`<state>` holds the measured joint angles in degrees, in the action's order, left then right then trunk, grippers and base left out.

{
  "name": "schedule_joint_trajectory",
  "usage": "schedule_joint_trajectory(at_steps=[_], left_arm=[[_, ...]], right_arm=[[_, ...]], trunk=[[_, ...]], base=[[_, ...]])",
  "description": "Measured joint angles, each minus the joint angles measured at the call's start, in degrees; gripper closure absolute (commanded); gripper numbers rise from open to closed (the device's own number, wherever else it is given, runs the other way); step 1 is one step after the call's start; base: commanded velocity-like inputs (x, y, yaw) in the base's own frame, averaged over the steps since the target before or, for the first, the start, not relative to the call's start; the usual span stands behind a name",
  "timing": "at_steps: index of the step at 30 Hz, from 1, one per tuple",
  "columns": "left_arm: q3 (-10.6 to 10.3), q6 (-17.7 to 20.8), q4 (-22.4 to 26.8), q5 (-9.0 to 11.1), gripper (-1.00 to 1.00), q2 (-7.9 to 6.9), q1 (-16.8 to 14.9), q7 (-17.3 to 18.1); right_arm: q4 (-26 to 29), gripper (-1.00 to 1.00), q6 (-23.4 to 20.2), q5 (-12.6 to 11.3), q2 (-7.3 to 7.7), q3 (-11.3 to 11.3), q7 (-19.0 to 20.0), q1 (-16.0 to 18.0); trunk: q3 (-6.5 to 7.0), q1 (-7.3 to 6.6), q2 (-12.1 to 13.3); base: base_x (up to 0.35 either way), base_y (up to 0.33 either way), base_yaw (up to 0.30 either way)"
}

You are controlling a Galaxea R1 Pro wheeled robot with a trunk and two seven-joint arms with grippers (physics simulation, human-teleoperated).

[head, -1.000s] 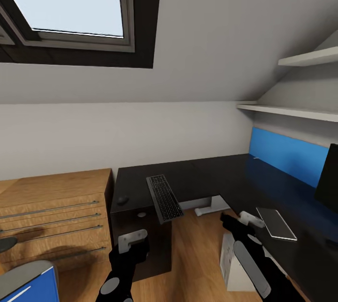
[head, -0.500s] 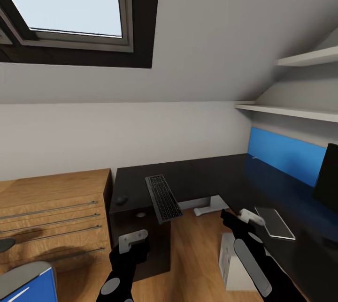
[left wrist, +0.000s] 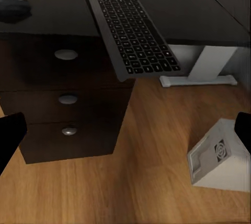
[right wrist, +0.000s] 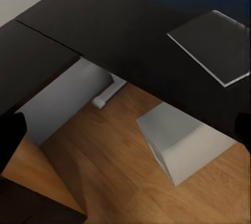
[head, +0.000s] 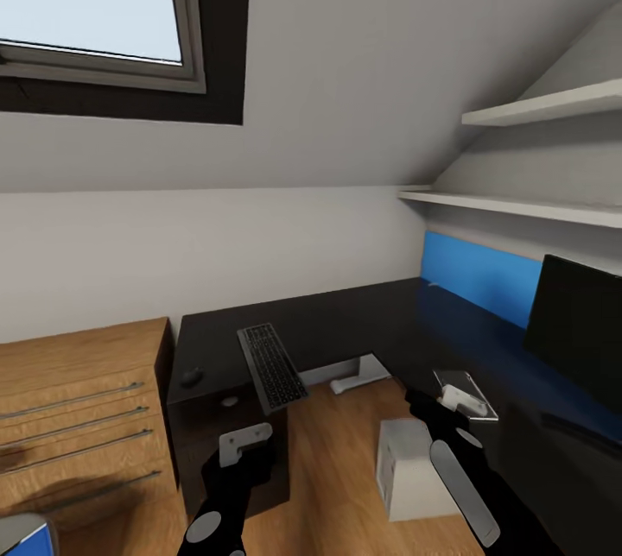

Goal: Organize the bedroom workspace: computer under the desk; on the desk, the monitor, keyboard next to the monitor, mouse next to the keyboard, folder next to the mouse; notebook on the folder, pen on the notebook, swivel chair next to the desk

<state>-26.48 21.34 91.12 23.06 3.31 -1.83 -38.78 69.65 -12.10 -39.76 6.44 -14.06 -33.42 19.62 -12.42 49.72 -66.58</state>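
- Hanging low in the head view, the left gripper [head: 244,444] and the right gripper [head: 451,407] are seen held apart over the wood floor [head: 337,444]; in each wrist view the dark fingertips [left wrist: 10,132] sit at opposite edges with a wide gap between them, so both jaws are spread and nothing is held;
- just below and ahead of the right gripper, the computer [head: 410,470] is seen standing on the floor by the desk's edge, close beside the desk [head: 363,323];
- just beyond the right gripper, the notebook [head: 466,392] lies flat on the black top;
- ahead of the left gripper, the keyboard [left wrist: 130,28] lies on the desk with its near end jutting past the edge above the black drawers [left wrist: 68,98]; the mouse [head: 191,376] rests on the top to its outer side, well apart from the keyboard;
- farther off, beyond the right gripper, the monitor [head: 577,333] stands on the desk before the blue back panel [head: 471,275];
- a wooden dresser [head: 78,418] is seen beyond the left gripper's outer side.
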Motion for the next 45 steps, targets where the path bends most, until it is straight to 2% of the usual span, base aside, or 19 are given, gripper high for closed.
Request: schedule_joint_trajectory(at_steps=[8,19,28,37,45], left_arm=[[-0.02,0.0,0.02,0.0,-1.0,0.03,0.02,0.0],[-0.04,0.0,0.01,-0.01,-1.0,0.02,0.02,0.0],[-0.46,0.0,-0.02,0.03,-1.0,0.0,0.04,0.0],[-1.07,-0.05,-0.03,-0.02,-1.0,-0.05,0.0,0.0],[-1.12,-0.07,-0.03,-0.04,-1.0,-0.05,0.03,0.0]], right_arm=[[-0.1,-1.0,0.0,0.0,0.0,0.0,0.0,0.0],[-0.11,-1.0,0.0,0.0,0.0,-0.08,0.0,0.0],[-0.22,-1.0,0.01,0.24,0.04,-0.43,0.04,0.01],[-4.25,-1.0,0.02,3.04,0.0,-0.8,0.7,0.01],[-5.01,-1.0,0.08,5.86,-0.01,-0.97,3.86,0.01]], trunk=[[0.0,-0.01,0.0],[0.0,-0.03,-0.01],[0.0,-0.03,-0.01],[0.0,-0.02,-0.01],[0.0,-0.03,-0.01]], base=[[0.034,0.0,-0.269],[0.276,0.0,-0.264],[0.234,0.0,-0.074],[0.237,0.0,-0.003],[0.285,0.0,0.0]])
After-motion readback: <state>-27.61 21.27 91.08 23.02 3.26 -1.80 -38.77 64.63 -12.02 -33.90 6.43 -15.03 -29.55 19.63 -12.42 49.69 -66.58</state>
